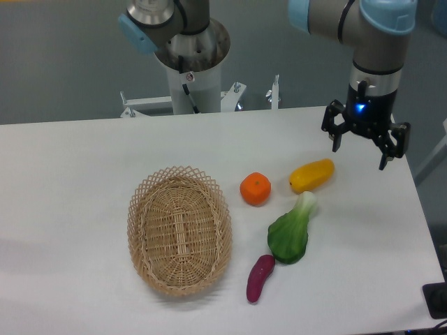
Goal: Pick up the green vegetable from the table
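Plainly, nothing has been grasped yet. The gripper (366, 144) hangs above the far right part of the table (63, 174), its dark fingers spread wide and empty, pointing down with clear air beneath them. It holds no object and touches none.

Nearest to it lies the yellow pepper-like vegetable (312, 174), just below and to its left in the view. The green vegetable (291, 230) is farther on toward the near edge, resting flat on the tabletop right of centre, its pale stem pointing up toward the yellow piece and its broad dark leaf toward the front. So the target sits well apart from the tool, nearer the camera and to the left of it.

Around the target, the orange (255, 188) lies near its stem end on the left, and the small purple eggplant (259, 278) lies just beside the leaf, close to touching. The wicker basket (143, 209) stands farther left, toward the middle.

By my judgement the whole task remains: approach, descend, close and lift.
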